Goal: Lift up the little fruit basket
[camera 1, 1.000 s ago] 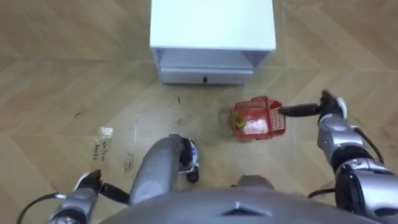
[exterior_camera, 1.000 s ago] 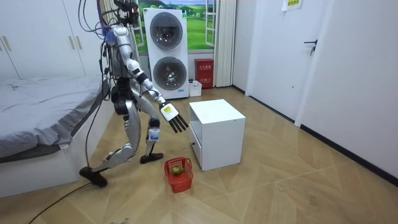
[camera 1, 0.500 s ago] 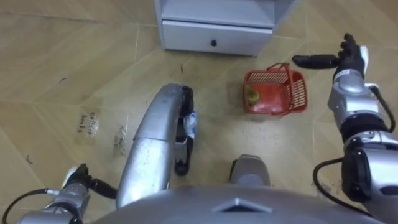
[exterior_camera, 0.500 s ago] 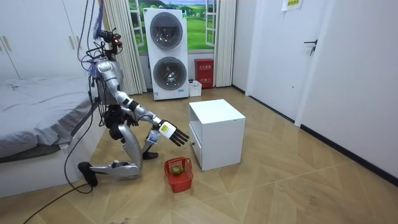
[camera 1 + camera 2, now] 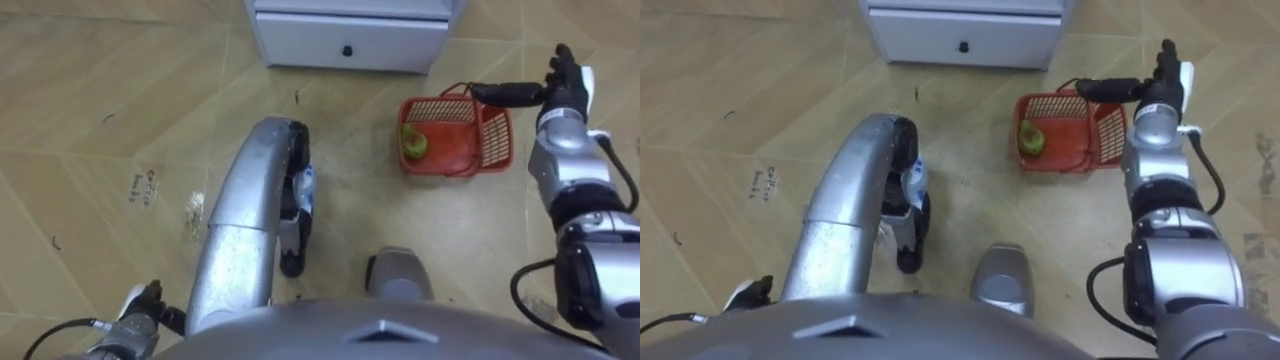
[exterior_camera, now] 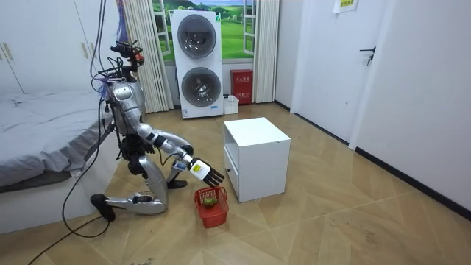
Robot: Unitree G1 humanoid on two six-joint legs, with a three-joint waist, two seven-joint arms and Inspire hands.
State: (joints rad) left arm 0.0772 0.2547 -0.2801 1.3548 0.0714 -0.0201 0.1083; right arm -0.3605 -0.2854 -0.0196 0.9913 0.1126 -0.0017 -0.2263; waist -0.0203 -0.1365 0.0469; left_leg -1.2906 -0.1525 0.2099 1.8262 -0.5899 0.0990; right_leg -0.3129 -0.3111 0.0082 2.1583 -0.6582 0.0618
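One green fruit (image 5: 414, 143) lay in the red basket (image 5: 492, 140); my right hand (image 5: 562, 85) held its fingers (image 5: 505, 95) straight over the rim, gripping nothing.

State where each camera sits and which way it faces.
Left eye view: on the robot's head, looking down at the floor, the fruit basket and the white cabinet; right hand open by the basket, left hand lower left.
Right eye view: just beside it, same downward look, same things.
Room view: standing across the room, facing the whole kneeling robot.
Shared: basket, cabinet and right hand.
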